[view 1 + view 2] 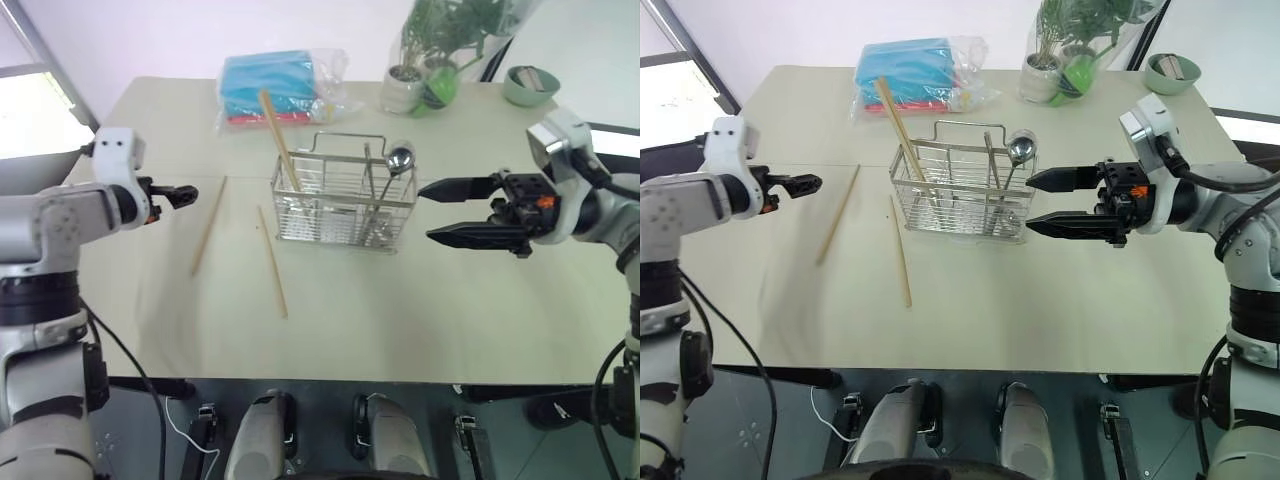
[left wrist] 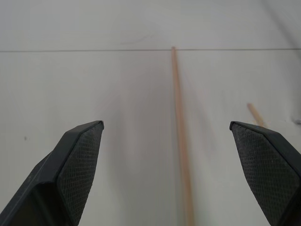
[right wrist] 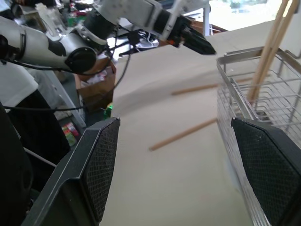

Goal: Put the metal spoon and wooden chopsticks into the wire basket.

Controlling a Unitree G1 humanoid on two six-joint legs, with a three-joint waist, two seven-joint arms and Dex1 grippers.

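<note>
Now, as the table stands:
Left gripper [image 1: 188, 191]: fingers spread wide with nothing between them, hovering over the table [image 1: 420, 320], pointing toward the basket from its left.
Right gripper [image 1: 450, 212]: black fingers parted, nothing held, pointing at the basket's right end from just beside it, above the tabletop.
Wire basket [image 1: 343, 210]: standing upright mid-table, between the two grippers, nearer the right one.
Metal spoon [image 1: 396, 163]: already in the basket's right-hand part, handle down, bowl sticking up above the rim, close to the right gripper's upper fingertip.
Wooden chopsticks in the basket [image 1: 279, 138]: leaning in the basket's left compartment, tops tilted away toward the far left; the right wrist view shows two sticks side by side there.
Loose chopstick one [image 1: 209, 225]: flat on the table, just ahead of and below the left gripper; in the left wrist view it runs between the two spread fingers, a little nearer one of them.
Loose chopstick two [image 1: 272, 262]: flat on the table beyond the first, between it and the basket, its far end near the basket's left front corner.
Blue plastic-wrapped packet [image 1: 270, 88]: behind the basket, far from both grippers.
Potted plant [image 1: 425, 60]: at the table's far edge, beyond the right gripper.
</note>
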